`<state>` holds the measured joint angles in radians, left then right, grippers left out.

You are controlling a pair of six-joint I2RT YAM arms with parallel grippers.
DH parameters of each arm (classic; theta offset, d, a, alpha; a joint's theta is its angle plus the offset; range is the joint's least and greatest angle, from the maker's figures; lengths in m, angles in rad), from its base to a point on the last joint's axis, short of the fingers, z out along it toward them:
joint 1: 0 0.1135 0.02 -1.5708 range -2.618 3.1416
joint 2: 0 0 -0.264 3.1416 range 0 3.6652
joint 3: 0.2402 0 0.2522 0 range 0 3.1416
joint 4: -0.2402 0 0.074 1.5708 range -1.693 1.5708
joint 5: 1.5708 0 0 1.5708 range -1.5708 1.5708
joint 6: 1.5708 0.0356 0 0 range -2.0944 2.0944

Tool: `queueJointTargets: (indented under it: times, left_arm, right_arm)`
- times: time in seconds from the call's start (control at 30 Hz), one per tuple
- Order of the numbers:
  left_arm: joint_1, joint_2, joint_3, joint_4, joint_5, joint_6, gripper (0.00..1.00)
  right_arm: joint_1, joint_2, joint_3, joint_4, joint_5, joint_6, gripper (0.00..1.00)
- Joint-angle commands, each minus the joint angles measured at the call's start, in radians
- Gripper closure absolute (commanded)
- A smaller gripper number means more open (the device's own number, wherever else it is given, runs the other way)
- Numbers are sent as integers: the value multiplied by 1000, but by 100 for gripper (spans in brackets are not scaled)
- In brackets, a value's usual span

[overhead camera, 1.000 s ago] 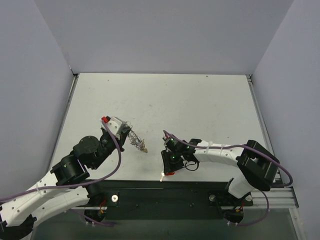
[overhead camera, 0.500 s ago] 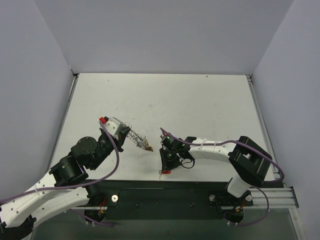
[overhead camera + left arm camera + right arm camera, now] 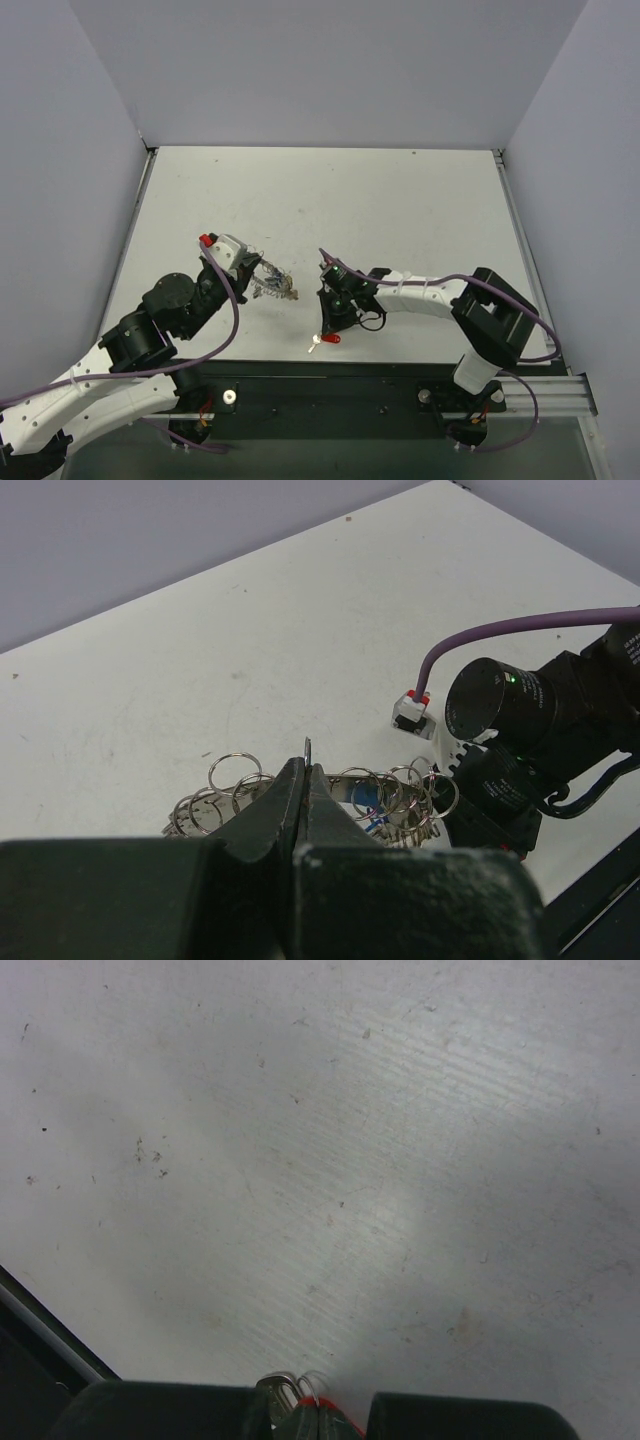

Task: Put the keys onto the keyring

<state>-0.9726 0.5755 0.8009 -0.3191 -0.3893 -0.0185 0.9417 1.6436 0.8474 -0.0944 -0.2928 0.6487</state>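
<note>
Near front edge of table [image 3: 350, 200] | left gripper [image 3: 303, 785] clenched on keyring [image 3: 272, 286], blue key [image 3: 365, 798] among its loops | right gripper [image 3: 326, 329] pinching red key [image 3: 330, 339], near keyring, not touching

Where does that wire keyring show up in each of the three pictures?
Top external: keyring left of centre, at the left pincer.
Left wrist: keyring bottom centre, behind the pincer tips.
Right wrist: not in it.
Shared landmark: the white table.
</note>
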Motion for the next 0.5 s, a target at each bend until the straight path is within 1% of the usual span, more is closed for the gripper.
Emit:
queueJointTargets:
  times: [0.0, 0.03, 0.1, 0.13, 0.23, 0.47]
  left_arm:
    - [-2, -2, 49, 51, -6, -6, 100]
    - [0, -3, 49, 51, -6, -5, 100]
    - [0, 0, 46, 55, -6, -5, 100]
    - [0, -2, 46, 55, -6, -3, 100]
    - [0, 0, 46, 57, -2, -5, 100]
    - [0, 3, 46, 55, 1, -5, 100]
  right_arm:
    - [-30, -50, 1, -11, 20, -56, 100]
    - [-30, -54, -1, -4, 15, -61, 96]
    - [-30, -68, -11, 8, 12, -61, 84]
    - [-30, -73, -13, 15, 12, -60, 76]
    - [-32, -77, -14, 22, 9, -57, 72]
    - [-29, -57, -11, 32, -2, -46, 71]
